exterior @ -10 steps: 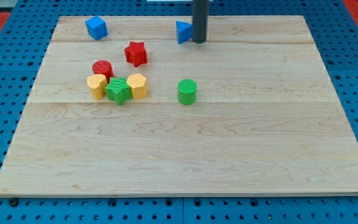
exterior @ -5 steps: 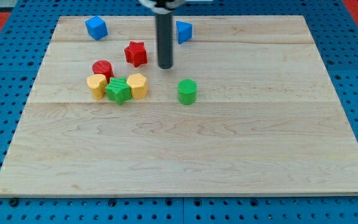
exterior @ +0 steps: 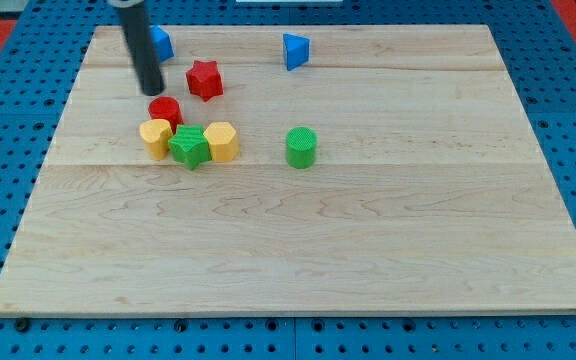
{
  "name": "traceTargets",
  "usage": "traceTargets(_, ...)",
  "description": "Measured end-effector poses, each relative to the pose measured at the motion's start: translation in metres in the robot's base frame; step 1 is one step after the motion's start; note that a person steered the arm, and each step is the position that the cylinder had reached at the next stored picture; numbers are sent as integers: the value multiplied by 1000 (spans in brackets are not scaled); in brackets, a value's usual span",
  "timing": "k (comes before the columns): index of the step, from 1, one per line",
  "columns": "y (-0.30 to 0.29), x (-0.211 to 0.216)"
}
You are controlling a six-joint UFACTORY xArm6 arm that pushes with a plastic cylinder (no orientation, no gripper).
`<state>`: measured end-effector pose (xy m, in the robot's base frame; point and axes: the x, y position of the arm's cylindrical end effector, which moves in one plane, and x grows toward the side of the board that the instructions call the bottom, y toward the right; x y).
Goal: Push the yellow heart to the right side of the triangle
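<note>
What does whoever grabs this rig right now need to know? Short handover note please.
My tip sits at the view's upper left, just above the red cylinder, touching no yellow block as far as I can tell.
Two yellow blocks flank the green star: one on its left, one on its right. The left one is the heart.
The blue triangle is near the view's top, with bare board to its right.
Done: nothing; both yellow blocks lie well below and left of the triangle.
Left: single out the heart and push it up and right, past the triangle.
</note>
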<state>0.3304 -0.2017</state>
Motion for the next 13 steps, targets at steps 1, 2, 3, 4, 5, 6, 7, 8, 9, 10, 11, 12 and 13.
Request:
traceTargets(1,-28,51)
traceTargets(2,-5,92)
traceTargets(3,65,73)
traceTargets(4,146,47)
traceTargets(5,170,41)
traceTargets(6,170,35)
traceTargets(7,170,29)
traceTargets(8,175,28)
traceTargets(9,197,28)
traceTargets(10,221,27)
traceTargets(11,230,26)
traceTargets(12,242,-9)
traceTargets(13,233,-19)
